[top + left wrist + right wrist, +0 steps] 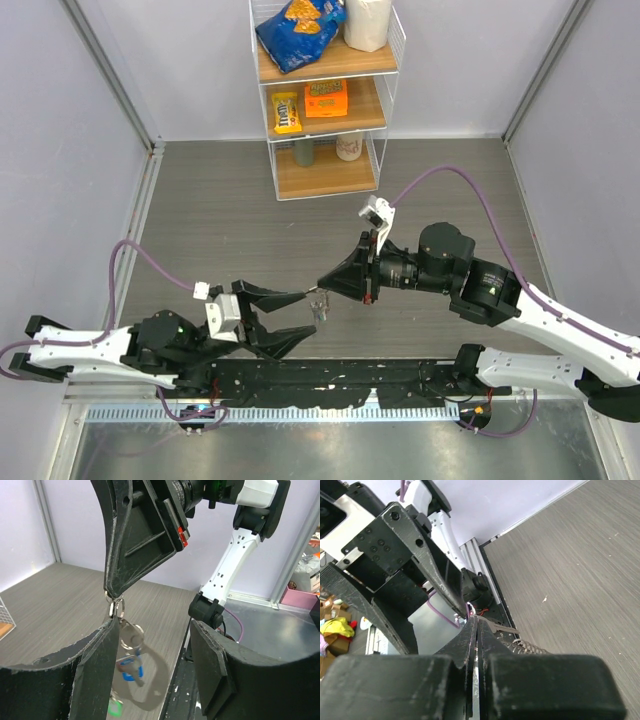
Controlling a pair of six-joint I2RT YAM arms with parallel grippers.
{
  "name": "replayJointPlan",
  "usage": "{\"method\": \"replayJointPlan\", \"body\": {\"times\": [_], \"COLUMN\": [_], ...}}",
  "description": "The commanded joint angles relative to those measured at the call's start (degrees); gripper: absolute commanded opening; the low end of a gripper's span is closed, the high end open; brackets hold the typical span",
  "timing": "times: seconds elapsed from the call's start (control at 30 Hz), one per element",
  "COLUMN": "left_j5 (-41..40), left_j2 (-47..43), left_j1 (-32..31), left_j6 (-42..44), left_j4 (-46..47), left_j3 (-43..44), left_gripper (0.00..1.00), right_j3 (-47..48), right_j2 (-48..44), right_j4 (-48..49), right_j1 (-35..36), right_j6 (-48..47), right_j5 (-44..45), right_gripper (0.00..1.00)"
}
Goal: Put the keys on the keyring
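Grey wood-grain table [200, 220] between pale lilac walls, a wire snack shelf [320, 175] at the back; my two arms meet mid-table.
My right gripper [322, 283] has its fingers pressed together, pinching the top of the keyring [320, 306], which hangs clear of the table with a silver ring [122, 635], a blue tag [134, 670] and a green tag [116, 709] dangling below. My left gripper [300, 312] stands spread just beside the bunch, holding nothing. I cannot pick out the keys in that bunch.
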Motion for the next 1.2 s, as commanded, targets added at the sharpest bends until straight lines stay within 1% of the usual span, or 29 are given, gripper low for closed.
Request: {"method": "replayJointPlan", "body": {"times": [0.0, 0.27, 0.33, 0.53, 0.6, 0.8, 0.97, 1.17], "left_j5": [2.18, 7.72, 9.04, 11.06, 11.33, 8.78, 6.32, 3.95], "left_j2": [-1.32, -0.62, -0.18, 0.35, 0.35, 0.88, 1.05, 0.26], "left_j1": [0.07, 0.16, 0.16, 0.16, 0.07, 0.16, 0.07, 0.16], "left_j6": [3.58, 3.33, 2.80, 1.22, 1.21, 1.65, 3.58, 5.87], "left_j4": [3.22, 3.49, 3.58, 3.31, 3.49, 3.75, 3.32, 2.61], "left_j3": [-0.43, -0.43, -0.43, -0.43, -0.52, -0.69, -0.34, -0.08], "left_gripper": [0.64, 0.64, 0.63, 0.52, 0.51, 0.54, 0.56, 0.57], "right_j3": [3.44, 3.62, 3.70, 3.44, 3.53, 3.70, 3.70, 3.53], "right_j2": [-1.35, -1.18, -1.27, -1.00, -0.83, -0.48, -0.48, -0.74], "right_j4": [4.89, 5.69, 5.51, 5.34, 5.25, 5.77, 5.95, 6.13], "right_j1": [0.47, 0.91, 0.91, 1.00, 1.08, 1.52, 2.22, 2.75], "right_j6": [-0.03, -0.38, -0.56, -1.00, -1.09, -1.09, -1.08, -1.26], "right_j5": [-4.92, -6.24, -5.63, -4.58, -4.31, -4.48, -5.36, -6.68], "right_gripper": [0.06, 0.05, 0.06, 0.05, 0.05, 0.06, 0.06, 0.06]}}
